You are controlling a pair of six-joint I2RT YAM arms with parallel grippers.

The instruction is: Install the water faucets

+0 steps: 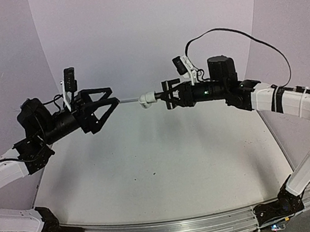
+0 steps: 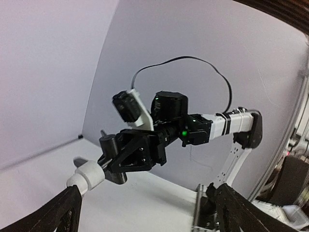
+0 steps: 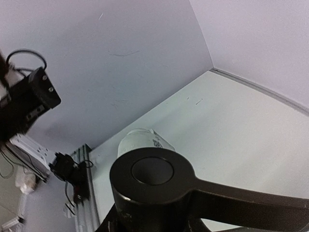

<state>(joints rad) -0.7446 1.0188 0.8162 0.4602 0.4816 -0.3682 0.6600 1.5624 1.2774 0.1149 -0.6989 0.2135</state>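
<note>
My right gripper [image 1: 167,95] is shut on the black faucet body [image 3: 152,174], held in the air above the table. In the right wrist view the faucet's round cap and its handle [image 3: 241,200] fill the lower frame and hide my fingers. The white fitting [image 1: 147,98] sits on the faucet's front end and also shows in the left wrist view [image 2: 87,179]. A thin grey rail [image 1: 130,101] runs behind it along the table's far edge. The left gripper is open, with its fingers [image 2: 65,215] spread wide. The fitting is close to the left one.
The white table [image 1: 161,161] lies well below both grippers. A metal rail [image 1: 159,228] runs along its near edge, and grey walls close in behind. The right arm's black cable [image 1: 248,36] loops above its wrist.
</note>
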